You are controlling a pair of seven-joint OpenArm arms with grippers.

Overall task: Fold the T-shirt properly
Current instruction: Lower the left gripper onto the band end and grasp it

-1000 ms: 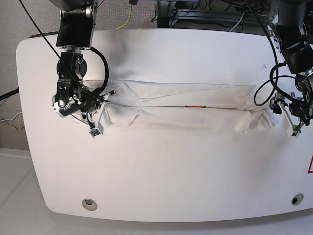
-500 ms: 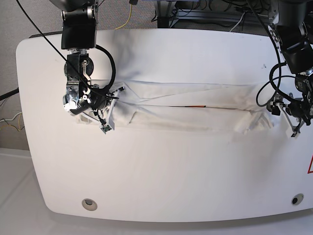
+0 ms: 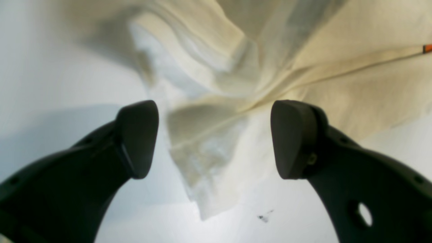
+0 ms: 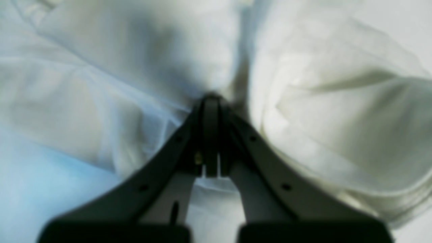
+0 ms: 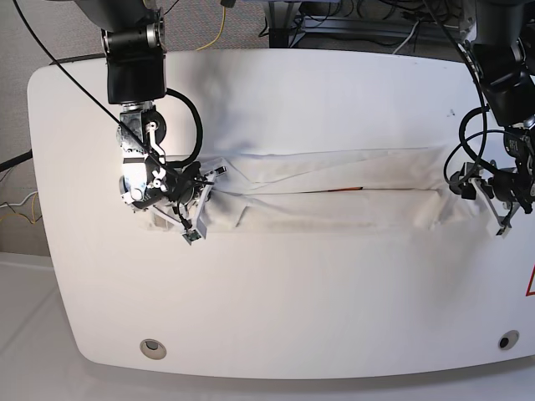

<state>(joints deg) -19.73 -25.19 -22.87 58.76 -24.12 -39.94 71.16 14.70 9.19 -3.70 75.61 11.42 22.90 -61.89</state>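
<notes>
— Where's the T-shirt from your seat?

— I see it folded into a long narrow band across the middle of the surface, running side to side, nearer the far edge than the near one. A thin sliver of orange print shows in the crease along its middle. From the left wrist view the cloth looks cream and bunched, with one loose corner hanging down toward me.

— And the right arm?

— I've got the right gripper at the band's end toward the surface's left edge in the base view. On the right wrist view its fingers are pressed together with cloth pinched at the tips, so they're clamped on the T-shirt.

— The left one?

— The left gripper sits just off the opposite end of the band, near the surface's right edge. Its fingers stand wide apart, and the loose corner lies between them; I can't tell whether either pad touches it. There's a small dark speck on the surface below that corner.
</notes>
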